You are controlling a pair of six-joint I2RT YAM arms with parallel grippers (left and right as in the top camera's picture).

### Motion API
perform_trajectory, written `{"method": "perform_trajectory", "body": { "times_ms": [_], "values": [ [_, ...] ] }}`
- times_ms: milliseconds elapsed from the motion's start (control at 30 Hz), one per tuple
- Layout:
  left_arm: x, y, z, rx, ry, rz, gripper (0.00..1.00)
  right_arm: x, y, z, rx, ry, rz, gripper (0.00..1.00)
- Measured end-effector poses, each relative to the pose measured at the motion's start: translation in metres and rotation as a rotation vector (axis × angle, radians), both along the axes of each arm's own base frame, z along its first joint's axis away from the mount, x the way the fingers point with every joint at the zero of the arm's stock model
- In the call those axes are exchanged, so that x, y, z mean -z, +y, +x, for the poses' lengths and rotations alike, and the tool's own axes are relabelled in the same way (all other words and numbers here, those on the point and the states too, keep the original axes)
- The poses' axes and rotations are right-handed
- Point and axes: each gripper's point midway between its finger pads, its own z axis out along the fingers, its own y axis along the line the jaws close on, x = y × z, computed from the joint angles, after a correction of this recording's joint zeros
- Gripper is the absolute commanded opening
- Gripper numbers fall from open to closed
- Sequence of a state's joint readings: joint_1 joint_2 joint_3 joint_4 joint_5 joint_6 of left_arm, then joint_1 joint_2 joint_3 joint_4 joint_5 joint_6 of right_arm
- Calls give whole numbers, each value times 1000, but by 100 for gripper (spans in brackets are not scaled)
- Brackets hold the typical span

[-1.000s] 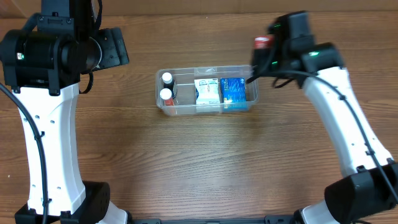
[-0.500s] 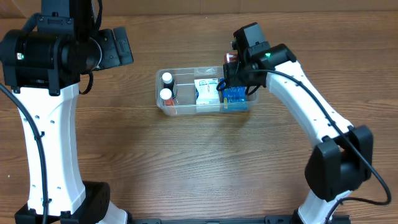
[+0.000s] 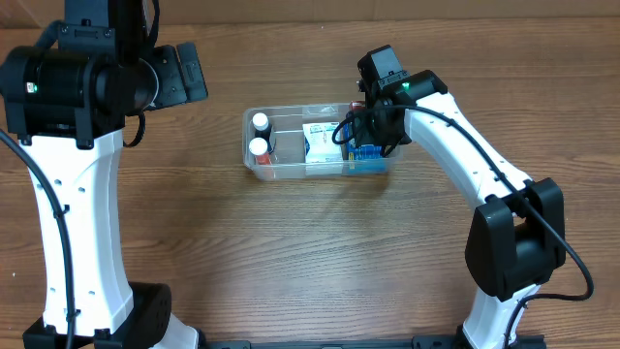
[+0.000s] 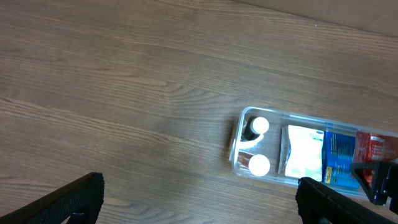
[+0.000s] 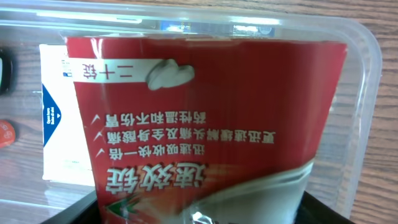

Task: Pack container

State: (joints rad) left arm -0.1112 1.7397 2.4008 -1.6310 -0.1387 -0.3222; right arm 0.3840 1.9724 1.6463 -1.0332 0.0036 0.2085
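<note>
My right gripper (image 3: 362, 124) clamped on a red box (image 5: 205, 124), held over the right end of the clear container (image 3: 291, 175) mid-table, inside it a blue box (image 3: 368, 154), white-and-blue packet (image 3: 322, 143), two white-capped bottles (image 3: 259, 147), my left gripper (image 4: 199, 190) spread wide, empty, above the wooden table (image 3: 291, 252)

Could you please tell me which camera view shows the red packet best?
The right wrist view: the red packet fills the frame, print legible, tub behind it. Left wrist shows it small at the edge; overhead, the right claw hides nearly all of it.
</note>
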Motion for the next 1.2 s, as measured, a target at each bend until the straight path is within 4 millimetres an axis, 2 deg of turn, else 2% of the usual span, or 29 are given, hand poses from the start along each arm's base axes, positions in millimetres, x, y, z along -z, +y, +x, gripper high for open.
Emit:
{"method": "perform_trajectory", "body": {
  "times_ms": [200,533,633,733,767,800,867,933,1000,1067,1200],
  "values": [
    [0,0,0,0,0,0,100,0,0,-1,1,3,-1,80],
    [0,0,0,0,0,0,100,-2,0,-1,1,1,0,88],
    [-1,0,2,0,-9,-1,100,-19,1,6,6,-52,23,93],
    [-4,-1,6,3,-30,-2,100,-64,-2,26,26,-189,80,100],
    [-6,-2,8,15,-40,-5,100,-98,-10,39,52,-285,114,100],
    [-6,-4,10,30,-45,-4,100,-117,-17,46,69,-343,133,100],
    [-5,-11,13,84,-44,-14,100,-150,-40,56,118,-438,156,100],
    [3,-19,18,133,-19,-25,100,-169,-72,61,184,-481,153,100],
    [14,-22,24,157,16,-26,100,-167,-98,58,238,-460,129,100],
    [28,-23,27,166,67,-21,100,-154,-118,49,280,-396,100,100],
    [59,-24,32,184,181,-15,100,-139,-131,31,306,-300,71,100]
  ]
}}
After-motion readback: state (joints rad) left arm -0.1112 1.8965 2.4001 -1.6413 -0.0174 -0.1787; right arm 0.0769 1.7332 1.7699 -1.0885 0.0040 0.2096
